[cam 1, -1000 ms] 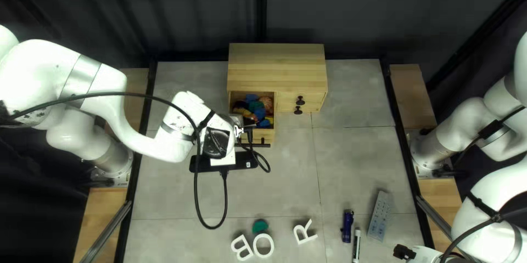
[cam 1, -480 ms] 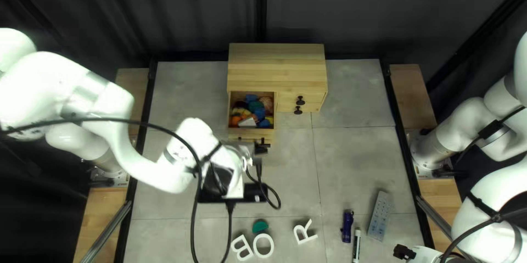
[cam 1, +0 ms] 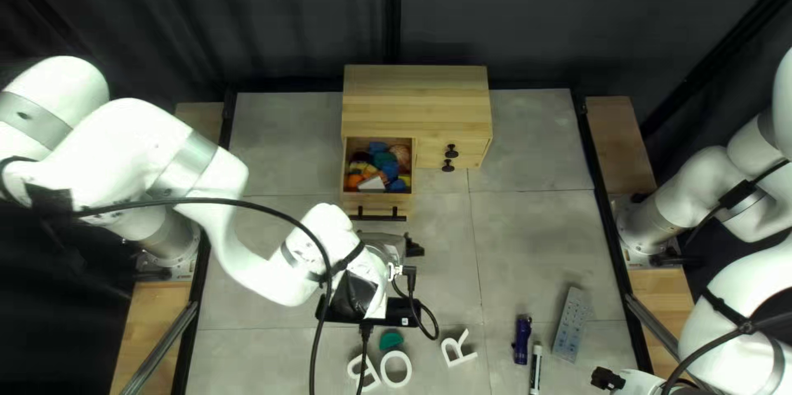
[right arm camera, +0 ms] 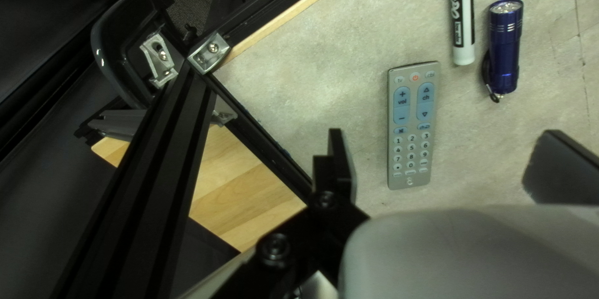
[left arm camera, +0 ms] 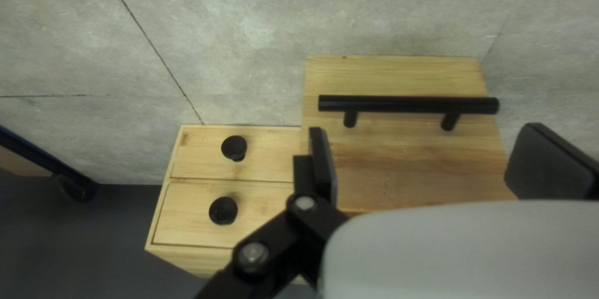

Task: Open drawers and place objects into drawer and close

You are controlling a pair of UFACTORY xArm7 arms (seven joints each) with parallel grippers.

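My left gripper (cam 1: 414, 246) hovers in front of the wooden cabinet (cam 1: 417, 98), whose left drawer (cam 1: 399, 204) is pulled out. Colourful items (cam 1: 384, 161) and a white piece (cam 1: 372, 184) lie inside it. In the left wrist view the gripper (left arm camera: 430, 161) is open and empty, with the drawer front and its black bar handle (left arm camera: 409, 104) ahead. At the near right, my right gripper (cam 1: 608, 378) is beside the remote (cam 1: 571, 325). The right wrist view shows that gripper (right arm camera: 443, 168) open, the remote (right arm camera: 413, 125) ahead of it, untouched.
White letters B, O and R (cam 1: 456, 349) and a green piece (cam 1: 391, 339) lie near the table's near edge. A blue flashlight (cam 1: 521, 340) and a marker (cam 1: 536, 369) lie left of the remote. Two small drawers with black knobs (left arm camera: 223, 210) are closed.
My left gripper has drawn back from the open drawer, toward the near edge and to the right. The white piece in the drawer has come into sight. My right arm has stayed still.
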